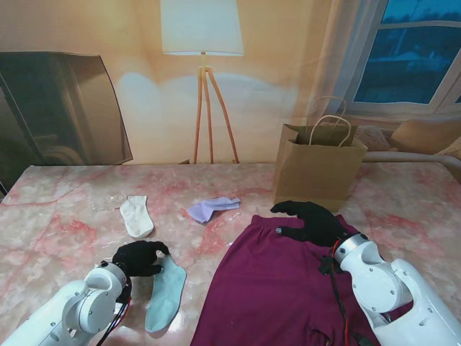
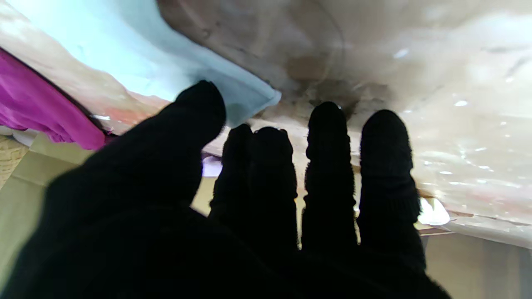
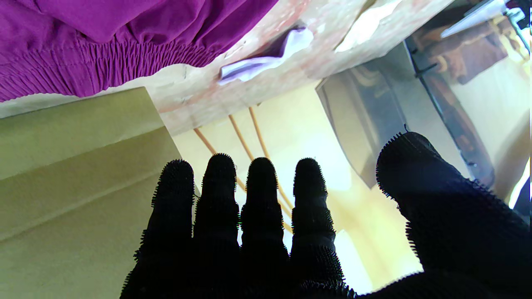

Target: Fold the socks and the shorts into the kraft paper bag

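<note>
Left hand (image 1: 140, 257) rests at the near left of the table (image 1: 57, 216), its fingers (image 2: 328, 141) spread and holding nothing, the thumb just touching the far end of the pale blue sock (image 1: 166, 295); a white sock (image 1: 136, 216) lies farther off and a lilac sock (image 1: 210, 208) lies beyond, toward the middle. Right hand (image 1: 311, 221) hovers open above the waistband of the magenta shorts (image 1: 274, 288), holding nothing, with the kraft paper bag (image 1: 317, 169) standing upright just beyond it at the far right.
</note>
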Available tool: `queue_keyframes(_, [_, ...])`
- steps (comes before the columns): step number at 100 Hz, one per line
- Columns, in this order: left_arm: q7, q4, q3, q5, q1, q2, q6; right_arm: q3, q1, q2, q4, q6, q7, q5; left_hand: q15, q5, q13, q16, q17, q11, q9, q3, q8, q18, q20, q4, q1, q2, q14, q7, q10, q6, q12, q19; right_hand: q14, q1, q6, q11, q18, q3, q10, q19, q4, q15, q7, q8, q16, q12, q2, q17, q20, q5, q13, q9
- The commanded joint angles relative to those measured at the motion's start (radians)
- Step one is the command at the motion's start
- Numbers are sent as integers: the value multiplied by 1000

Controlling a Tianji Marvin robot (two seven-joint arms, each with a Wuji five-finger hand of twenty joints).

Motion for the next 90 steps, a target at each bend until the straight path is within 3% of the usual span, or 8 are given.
queue_keyframes(1, [1, 9, 10, 11, -6, -1, -6, 1, -11, -5, -5, -3, -3, -1, 32, 46, 25, -7, 13, 35, 29, 42, 102, 13, 15, -50, -27, -48, -15, 151, -35, -30, -33, 41, -34, -35, -22, 8, -9, -14, -16, 32, 46, -8, 1, 10, 8, -2, 22, -9, 21, 20, 10, 24])
queue_keyframes(18, [14, 26, 31, 27, -16, 0, -1, 5, -13, -6, -6, -2, -7, 3, -19, 43, -13, -15, -36, -29, -5, -43, 376, 29, 14, -81, 43, -92, 15, 500, 24, -191, -29, 0, -34, -25, -23, 8, -12, -9, -16, 33, 46, -7, 2, 11, 9, -2, 29, -6, 24, 22, 13, 27])
queue_keyframes(28, [13, 25, 31, 33, -15, 1, 0, 6, -14, -6, -7, -2, -7, 5, -123, 60, -85, -38, -113, -217, -89, -77, 466, 32, 21, -65, 76, -81, 42, 591, 37, -238, -58, -64, -33, -28, -24, 9, -13, -9, -17, 33, 45, -7, 4, 11, 9, -2, 30, -5, 25, 22, 13, 28])
queue_keyframes(39, [13, 20, 22, 38, -9, 2, -14, 5, -14, -6, -7, -1, -7, 8, -192, 64, -107, -59, -156, -493, -180, -79, 499, 37, 35, -61, 71, -71, 35, 591, 75, -247, -578, -109, -32, -30, -25, 9, -14, -11, -16, 33, 44, -7, 3, 11, 9, -2, 33, -5, 26, 23, 14, 28])
queue_keyframes(46, [23, 17, 13, 16, -3, -3, -22, 3, -13, -6, -6, -1, -6, 7, -197, 67, -57, -71, -134, -509, -85, -64, 510, 51, 34, -57, 73, -80, 37, 588, 74, -250, -692, -110, -32, -33, -24, 8, -14, -14, -15, 33, 44, -7, 3, 11, 9, -2, 35, -3, 26, 23, 14, 28])
queue_keyframes(61, [76, 16, 2, -35, 0, -18, -30, -2, -10, -6, -3, 3, -5, 9, -200, 75, 86, -151, -72, -576, 272, -13, 514, 84, 20, -61, 86, -108, 29, 576, 57, -263, -442, -85, -31, -33, -25, 9, -15, -19, -15, 33, 45, -6, 3, 11, 9, -2, 37, -3, 28, 22, 14, 28])
queue_keyframes(71, [68, 5, -3, -56, -2, -20, -27, -5, -9, -6, -2, 5, -5, 11, -189, 76, 77, -135, -83, -577, 284, -2, 318, 81, 17, -48, 99, -80, 33, 454, 73, -206, -361, -88, -31, -35, -23, 9, -15, -20, -16, 34, 45, -6, 3, 11, 9, -1, 38, -3, 28, 24, 14, 29])
queue_keyframes(90, [67, 2, 2, -77, -21, -25, -27, -5, -8, -6, 0, 6, -4, 12, -182, 171, 81, -126, -88, -556, 291, 29, 242, 88, 20, -28, 83, -89, 45, 485, 90, -220, -326, -89, -31, -34, -25, 9, -15, -22, -17, 35, 46, -6, 4, 11, 9, -1, 39, -2, 29, 25, 15, 29])
